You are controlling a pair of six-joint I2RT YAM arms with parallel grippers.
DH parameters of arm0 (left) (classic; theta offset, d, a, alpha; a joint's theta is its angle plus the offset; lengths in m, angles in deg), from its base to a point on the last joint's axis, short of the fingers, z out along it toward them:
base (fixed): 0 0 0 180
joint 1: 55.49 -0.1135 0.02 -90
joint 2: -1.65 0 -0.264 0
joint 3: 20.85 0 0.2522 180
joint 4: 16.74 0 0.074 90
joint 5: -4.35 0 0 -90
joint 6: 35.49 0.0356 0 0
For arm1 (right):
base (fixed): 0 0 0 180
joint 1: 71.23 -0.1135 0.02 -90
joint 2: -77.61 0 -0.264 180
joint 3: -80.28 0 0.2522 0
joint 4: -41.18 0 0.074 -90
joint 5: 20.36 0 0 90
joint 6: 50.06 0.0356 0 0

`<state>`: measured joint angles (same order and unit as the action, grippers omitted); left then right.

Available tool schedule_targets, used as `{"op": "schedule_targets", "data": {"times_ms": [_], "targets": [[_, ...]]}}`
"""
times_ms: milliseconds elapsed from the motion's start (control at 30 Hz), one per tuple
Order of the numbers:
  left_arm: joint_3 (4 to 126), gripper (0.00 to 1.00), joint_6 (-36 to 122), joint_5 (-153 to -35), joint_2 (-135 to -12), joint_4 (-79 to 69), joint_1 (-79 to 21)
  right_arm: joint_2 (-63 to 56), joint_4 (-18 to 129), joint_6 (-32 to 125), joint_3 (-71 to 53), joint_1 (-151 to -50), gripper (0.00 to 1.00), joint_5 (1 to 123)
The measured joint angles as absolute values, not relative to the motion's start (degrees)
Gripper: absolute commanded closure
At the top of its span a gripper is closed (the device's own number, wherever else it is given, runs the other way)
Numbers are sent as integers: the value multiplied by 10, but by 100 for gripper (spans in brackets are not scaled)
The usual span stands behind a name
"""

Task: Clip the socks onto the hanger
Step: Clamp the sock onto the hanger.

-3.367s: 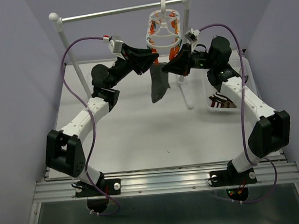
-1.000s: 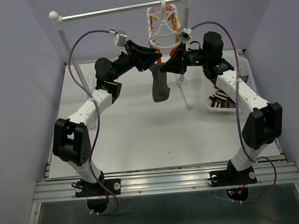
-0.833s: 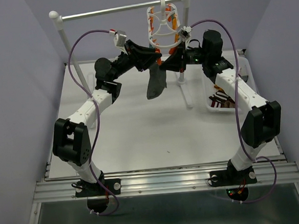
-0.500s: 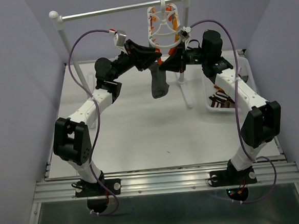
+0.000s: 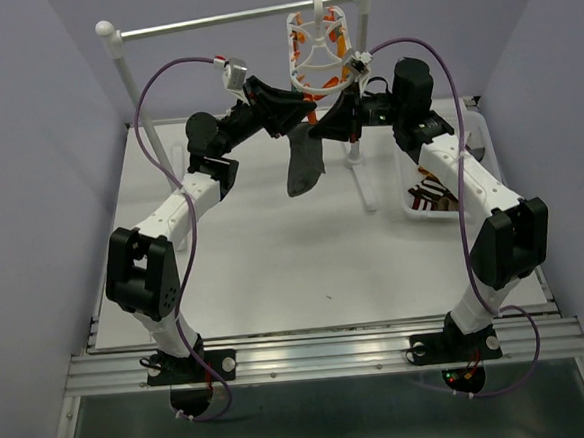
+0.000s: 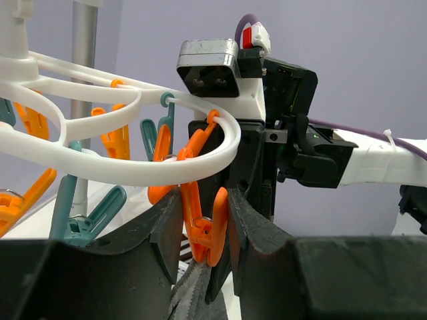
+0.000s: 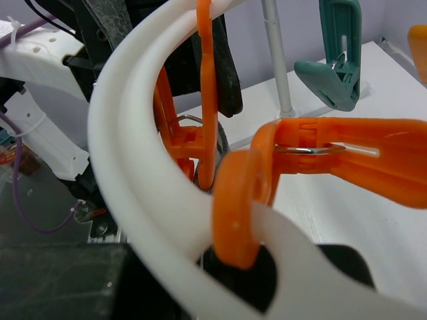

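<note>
Up at the back of the counter, under the rail, you have both arms raised to the hanger; it hangs by its hook from the rail, with orange and teal clips dangling from its white rings. Your left fingers stand partly apart with one orange clip between them; each inner face presses a side of that clip, so they are clamped on it. Just below the clip, in the gap between the same fingers, the top of the dark grey sock shows; from above it hangs straight down beneath the two wrists, clear of the counter. Whether the clip's jaws bite the fabric you cannot tell from these views. Your right fingers are together, below the hanger's lower ring, holding the grey sock at its top edge; the right wrist view is filled by the ring and an orange clip's loop, too close to show their hold on the sock. Over on the right the basket sits on the counter beside the right forearm, a striped sock in it.
</note>
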<state>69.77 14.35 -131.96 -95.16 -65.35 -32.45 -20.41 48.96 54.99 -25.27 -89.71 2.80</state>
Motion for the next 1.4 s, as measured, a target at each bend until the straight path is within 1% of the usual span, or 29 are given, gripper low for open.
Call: {"op": "schedule_targets", "data": {"times_ms": [733, 1400], "targets": [[698, 100, 161, -1322, -955, -651, -325, -202, 490, 542, -257, -898, 99, 44], [698, 100, 190, -1332, -954, -635, -325, -170, 509, 520, -238, -899, 99, 87]]}}
